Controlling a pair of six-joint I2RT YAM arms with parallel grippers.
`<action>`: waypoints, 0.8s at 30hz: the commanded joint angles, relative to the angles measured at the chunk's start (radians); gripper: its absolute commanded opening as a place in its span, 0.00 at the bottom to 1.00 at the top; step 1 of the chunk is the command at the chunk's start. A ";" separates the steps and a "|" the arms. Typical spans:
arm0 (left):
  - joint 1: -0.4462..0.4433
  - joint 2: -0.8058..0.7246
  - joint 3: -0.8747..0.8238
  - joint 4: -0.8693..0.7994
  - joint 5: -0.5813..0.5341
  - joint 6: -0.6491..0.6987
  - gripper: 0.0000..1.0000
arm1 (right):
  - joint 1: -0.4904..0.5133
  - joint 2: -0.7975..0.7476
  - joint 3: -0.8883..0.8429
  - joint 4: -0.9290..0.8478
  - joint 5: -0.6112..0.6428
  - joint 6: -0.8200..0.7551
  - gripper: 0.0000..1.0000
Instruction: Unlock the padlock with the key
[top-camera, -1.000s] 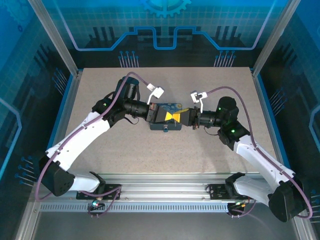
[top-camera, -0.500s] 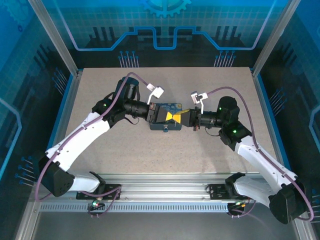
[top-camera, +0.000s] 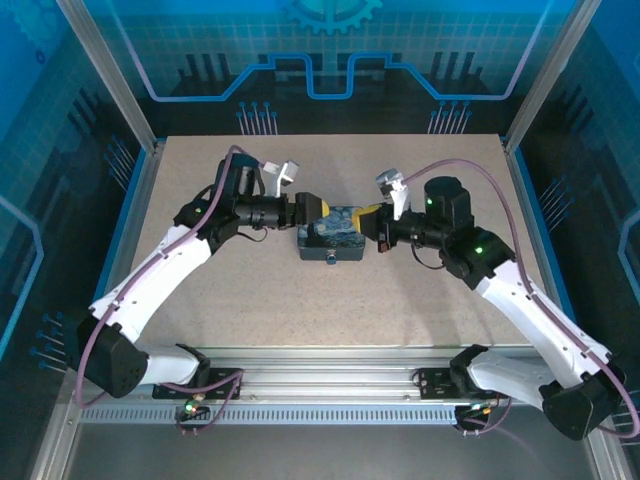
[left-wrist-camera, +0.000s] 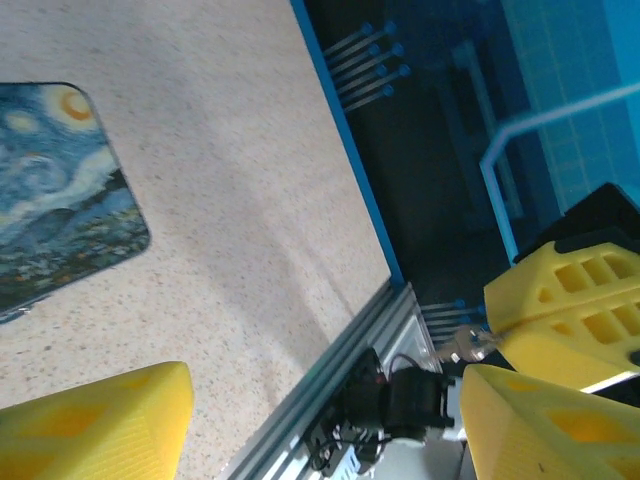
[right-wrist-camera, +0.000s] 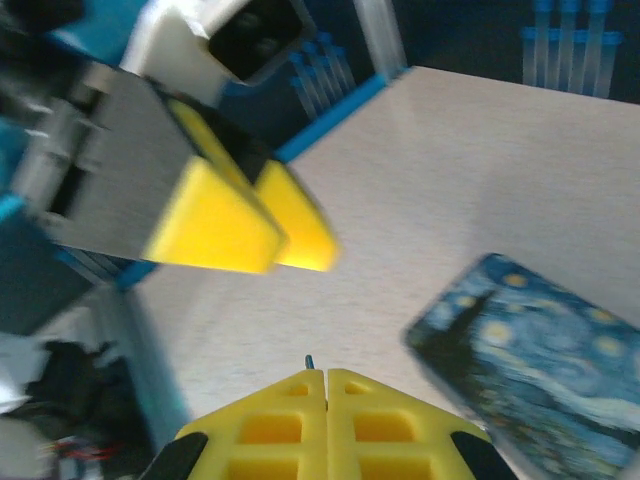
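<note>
Above table (left-wrist-camera: 250, 200), left fingers (left-wrist-camera: 100, 425) wide, empty.

Speckled beige tabletop (top-camera: 330, 300), seen from above, bordered by blue edging (top-camera: 133, 205) and framed by aluminium corner posts (top-camera: 105, 70). A small rectangular box (top-camera: 338, 226) printed with a swirling night-sky painting sat near the middle of the tabletop, somewhat toward the far side, its long edges parallel to the back panel (top-camera: 330, 60), which bore a blue circuit-line pattern. A slotted aluminium rail (top-camera: 330, 385) ran along the near edge. The left wrist view showed one rounded corner of the box (left-wrist-camera: 50, 190) on the speckled surface; the right wrist view showed another corner (right-wrist-camera: 540, 340).
</note>
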 joint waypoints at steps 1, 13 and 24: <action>0.031 -0.024 -0.029 -0.007 -0.074 -0.097 0.72 | 0.036 0.038 0.056 -0.091 0.288 -0.175 0.00; 0.048 0.013 -0.017 0.061 -0.088 -0.283 0.73 | 0.221 0.182 0.128 0.170 0.795 -0.713 0.00; 0.043 0.012 0.053 0.202 -0.061 -0.485 0.71 | 0.337 0.068 -0.017 0.451 0.746 -0.942 0.00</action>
